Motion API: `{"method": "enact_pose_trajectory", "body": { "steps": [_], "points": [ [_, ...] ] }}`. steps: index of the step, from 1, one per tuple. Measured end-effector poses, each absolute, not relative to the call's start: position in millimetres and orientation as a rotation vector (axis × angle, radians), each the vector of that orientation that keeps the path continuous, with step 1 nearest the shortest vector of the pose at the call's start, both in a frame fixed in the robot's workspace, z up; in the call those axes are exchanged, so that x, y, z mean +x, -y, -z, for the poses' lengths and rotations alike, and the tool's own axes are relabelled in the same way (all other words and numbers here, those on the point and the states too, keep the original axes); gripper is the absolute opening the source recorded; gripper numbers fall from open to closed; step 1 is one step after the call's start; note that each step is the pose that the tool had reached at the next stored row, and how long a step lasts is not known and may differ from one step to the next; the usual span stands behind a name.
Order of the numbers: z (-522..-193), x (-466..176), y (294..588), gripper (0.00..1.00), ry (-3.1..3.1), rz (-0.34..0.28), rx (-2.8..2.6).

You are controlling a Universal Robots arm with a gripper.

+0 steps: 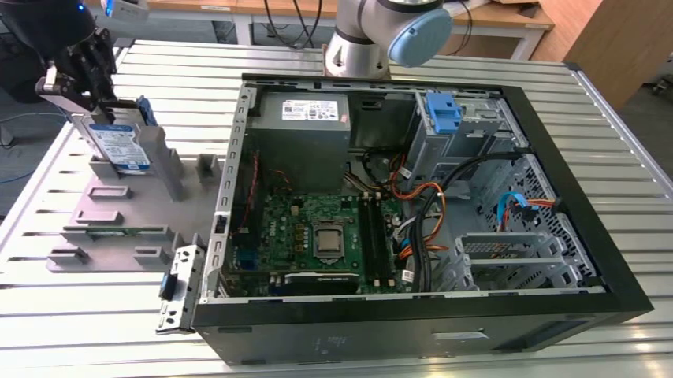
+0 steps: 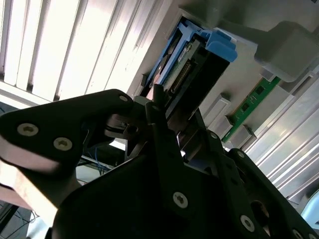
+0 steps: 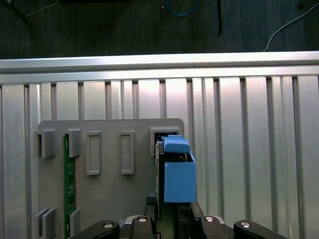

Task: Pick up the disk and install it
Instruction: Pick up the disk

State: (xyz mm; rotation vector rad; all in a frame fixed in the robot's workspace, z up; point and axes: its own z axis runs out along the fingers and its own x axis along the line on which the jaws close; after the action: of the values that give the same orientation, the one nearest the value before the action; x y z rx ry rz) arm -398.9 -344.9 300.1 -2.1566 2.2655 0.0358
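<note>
The disk (image 1: 113,142) stands upright on its edge in a slot of the grey holder plate (image 1: 126,213), which lies on the ribbed metal bench (image 1: 74,331) at the exterior view's left, outside the computer case (image 1: 622,260). Its white-and-blue label faces the camera in that view, and a blue side rail runs along its far edge.

The gripper (image 1: 100,98) is at the upper end of the disk, with the disk's top reaching up into it. In the second wrist view the gripper (image 2: 174,107) sits around the near end of the disk (image 2: 199,64), where the connector pins and the blue rails are visible. In the first wrist view the disk (image 3: 178,179) comes up from the gripper (image 3: 174,219) with its blue rail toward the camera. I cannot tell if the gripper already presses on the disk or only sits around it.

A green circuit strip (image 3: 69,179) stands in another slot of the holder plate, well apart from the disk.

The case lies open on the bench at the exterior view's right, showing the green motherboard (image 1: 315,236) and the grey power supply (image 1: 305,118). The arm's base (image 1: 373,35) stands behind the case.
</note>
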Motion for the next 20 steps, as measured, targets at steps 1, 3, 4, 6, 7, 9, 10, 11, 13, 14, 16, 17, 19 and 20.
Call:
{"method": "enact_pose_trajectory", "body": {
  "steps": [1, 3, 4, 6, 7, 9, 10, 11, 13, 14, 16, 17, 19, 20],
  "points": [
    [-300.1, -398.9, 344.9, 0.35, -2.266, -0.036, -2.157],
    [-300.1, -398.8, 344.9, 0.35, -2.266, -0.036, -2.156],
    [-300.7, -398.9, 344.9, 0.35, -2.265, -0.036, -2.156],
    [-302.1, -398.8, 344.9, 0.35, -2.265, -0.036, -2.156],
    [-302.2, -398.8, 344.9, 0.35, -2.265, -0.036, -2.156],
    [-302.5, -398.8, 344.9, 0.35, -2.265, -0.035, -2.156],
    [-302.5, -398.9, 344.9, 0.35, -2.263, -0.032, -2.156],
    [-302.4, -398.8, 344.9, 0.35, -2.259, -0.03, -2.158],
    [-301.8, -398.8, 344.9, 0.35, -2.242, -0.028, -2.173],
    [-301.8, -398.9, 344.9, 0.35, -2.237, -0.027, -2.178],
    [-301.8, -399.0, 344.9, 0.35, -2.236, -0.027, -2.18],
    [-301.8, -399.0, 344.9, 0.35, -2.236, -0.027, -2.18],
    [-301.7, -399.0, 344.9, 0.35, -2.236, -0.027, -2.18],
    [-301.7, -399.0, 344.9, 0.35, -2.236, -0.027, -2.18]
  ]
}}
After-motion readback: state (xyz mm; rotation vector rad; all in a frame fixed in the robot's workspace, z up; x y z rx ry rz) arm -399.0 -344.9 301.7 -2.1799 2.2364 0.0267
